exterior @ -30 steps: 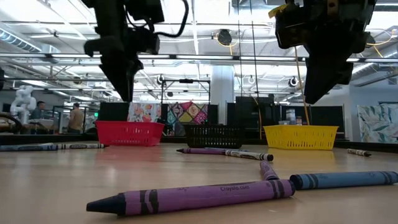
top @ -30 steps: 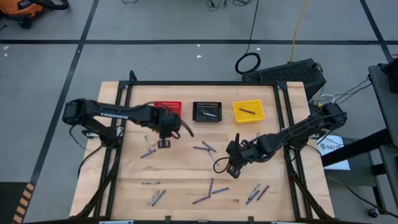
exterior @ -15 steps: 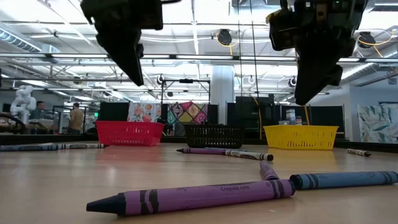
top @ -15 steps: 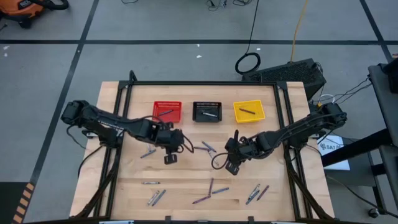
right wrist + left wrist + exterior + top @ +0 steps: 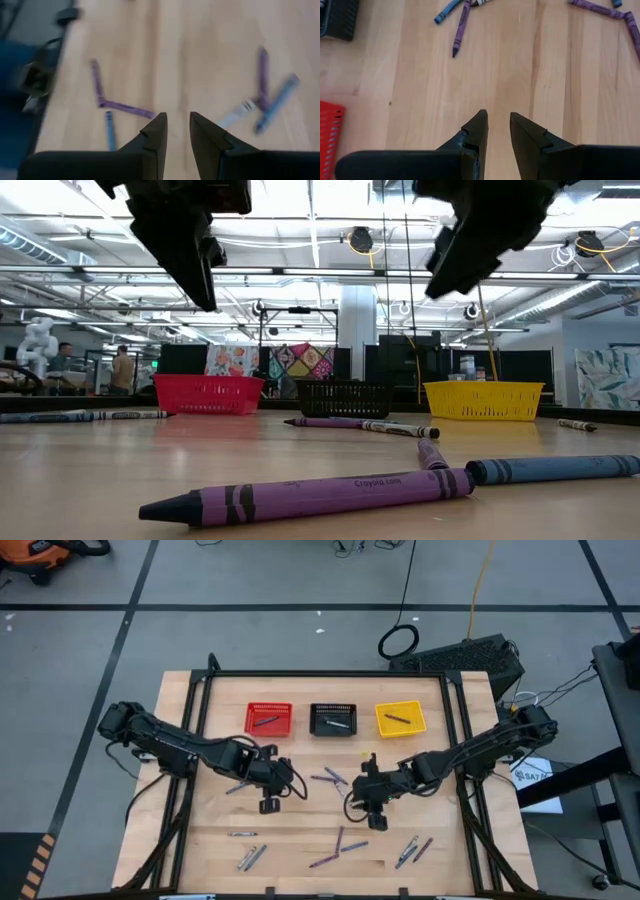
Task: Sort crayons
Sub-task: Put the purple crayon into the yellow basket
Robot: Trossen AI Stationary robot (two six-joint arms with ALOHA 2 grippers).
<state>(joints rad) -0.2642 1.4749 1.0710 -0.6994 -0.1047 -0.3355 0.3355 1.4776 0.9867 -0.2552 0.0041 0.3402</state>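
Blue, purple and grey crayons lie flat and scattered on the wooden table: a cluster at the middle, a pair to the left, and more near the front edge. In the low view a purple crayon lies closest. My left gripper hovers open above bare wood left of the middle cluster; its wrist view shows nothing between the fingers. My right gripper hovers open to the right of that cluster, also with nothing between its fingers. Both hang well above the table.
Red, black and yellow baskets stand in a row at the far side, each with a crayon inside. A black frame borders the table. Bare wood lies between the two grippers and the front crayons.
My left gripper has swung away from the red basket toward the table's near edge and a little right, turning as it went. My right gripper has stayed nearly in place but rolled about its own line and tipped up, now slanting rather than pointing down. No crayon has moved.
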